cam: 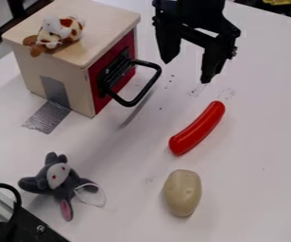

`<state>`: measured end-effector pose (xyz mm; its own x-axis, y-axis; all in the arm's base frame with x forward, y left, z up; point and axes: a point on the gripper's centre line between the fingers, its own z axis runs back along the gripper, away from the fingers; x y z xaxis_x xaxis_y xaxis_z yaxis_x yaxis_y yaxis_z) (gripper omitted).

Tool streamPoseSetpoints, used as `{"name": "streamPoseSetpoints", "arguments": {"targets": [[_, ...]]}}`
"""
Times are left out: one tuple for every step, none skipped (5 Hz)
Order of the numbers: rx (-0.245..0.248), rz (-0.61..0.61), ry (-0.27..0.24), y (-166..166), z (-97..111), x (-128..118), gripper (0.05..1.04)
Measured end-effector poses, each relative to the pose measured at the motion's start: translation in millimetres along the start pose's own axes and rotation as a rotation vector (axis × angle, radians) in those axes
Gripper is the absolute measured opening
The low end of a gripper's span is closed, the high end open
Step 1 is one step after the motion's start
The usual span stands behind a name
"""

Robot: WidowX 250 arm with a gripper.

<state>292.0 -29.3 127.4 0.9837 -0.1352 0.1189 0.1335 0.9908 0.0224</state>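
Your gripper (186, 71) hangs spread and empty near the handle (149, 86) of the box (110, 19); the sausage (198, 128) lies off the box's door side. Silver tape (48, 117) probably anchors the box against pulls.

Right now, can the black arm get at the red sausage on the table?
Probably yes. The pincer hangs open near the far end of the sausage, with nothing visible between them. The black handle is off to one side and the potato lies past the near end, so neither seems in the way.
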Motion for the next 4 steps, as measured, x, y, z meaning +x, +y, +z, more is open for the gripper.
{"name": "streamPoseSetpoints", "arguments": {"targets": [[-0.003, 0.002, 0.032, -0.3, -8.1, -3.9, 1.0], [-0.022, 0.035, 0.055, 23.5, -3.6, -8.0, 1.0], [-0.027, 0.088, 0.027, 57.9, 11.1, -3.9, 1.0], [-0.024, 0.09, -0.014, 93.5, 28.9, -1.9, 1.0]]}}
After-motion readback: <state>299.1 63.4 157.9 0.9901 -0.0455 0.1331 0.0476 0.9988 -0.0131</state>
